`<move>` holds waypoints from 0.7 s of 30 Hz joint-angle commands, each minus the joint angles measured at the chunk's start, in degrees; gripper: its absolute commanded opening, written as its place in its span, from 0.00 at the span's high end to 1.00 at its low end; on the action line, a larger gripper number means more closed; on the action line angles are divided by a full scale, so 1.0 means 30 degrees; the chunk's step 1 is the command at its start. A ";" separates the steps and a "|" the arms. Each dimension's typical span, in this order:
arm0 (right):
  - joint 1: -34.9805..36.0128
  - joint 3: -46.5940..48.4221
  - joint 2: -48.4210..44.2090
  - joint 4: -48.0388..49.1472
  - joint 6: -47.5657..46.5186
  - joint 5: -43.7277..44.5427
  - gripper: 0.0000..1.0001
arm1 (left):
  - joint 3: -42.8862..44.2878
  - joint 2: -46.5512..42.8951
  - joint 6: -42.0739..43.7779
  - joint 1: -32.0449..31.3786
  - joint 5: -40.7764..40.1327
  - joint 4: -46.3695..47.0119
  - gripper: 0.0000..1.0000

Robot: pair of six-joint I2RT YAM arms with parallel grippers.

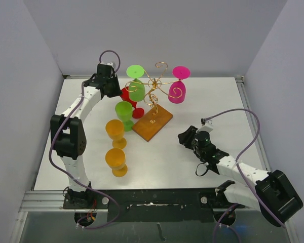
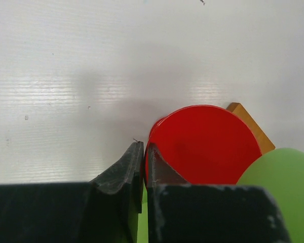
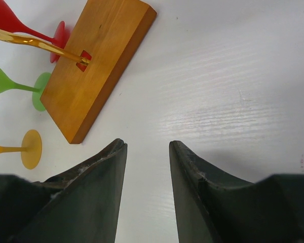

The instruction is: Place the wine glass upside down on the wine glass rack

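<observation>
1. Your red glass (image 1: pixel 126 95) stands upright, stem vertical, just left of the rack (image 1: pixel 157 126).
2. Left claw (image 2: pixel 144 149) is closed at its rim; you can't see any pinch.
3. Right claw (image 3: pixel 147 146) stands apart, empty.

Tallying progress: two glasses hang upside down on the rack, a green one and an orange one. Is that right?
Not quite: the rack holds the green glass and a pink glass, not an orange one; the top view shows it.

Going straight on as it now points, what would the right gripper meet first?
For the right gripper, probably bare table first, close beside the rack's wooden base; depth is unclear, so it may clip that base's corner.
</observation>
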 commanded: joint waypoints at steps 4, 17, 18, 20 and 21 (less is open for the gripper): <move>-0.0197 -0.0257 -0.1526 -0.0374 0.0114 0.1121 0.60 | 0.1876 0.0360 0.0864 -0.0118 -0.1891 -0.0510 1.00; -0.0197 -0.0674 -0.4784 -0.1638 -0.0296 0.1447 0.57 | 0.2998 0.0060 0.1304 0.0392 -0.7309 -0.1080 1.00; -0.0197 -0.0672 -0.4935 -0.1615 -0.0363 0.1349 0.57 | 0.2929 -0.0154 0.1355 0.0431 -0.7681 -0.0997 1.00; -0.0197 -0.0622 -0.5185 -0.1535 -0.0480 0.1079 0.56 | 0.2704 -0.0777 0.1383 0.0449 -0.8466 -0.0769 1.00; -0.0197 -0.0614 -0.5267 -0.1481 -0.0525 0.0925 0.56 | 0.2548 -0.1156 0.1395 0.0453 -0.8744 -0.0614 1.00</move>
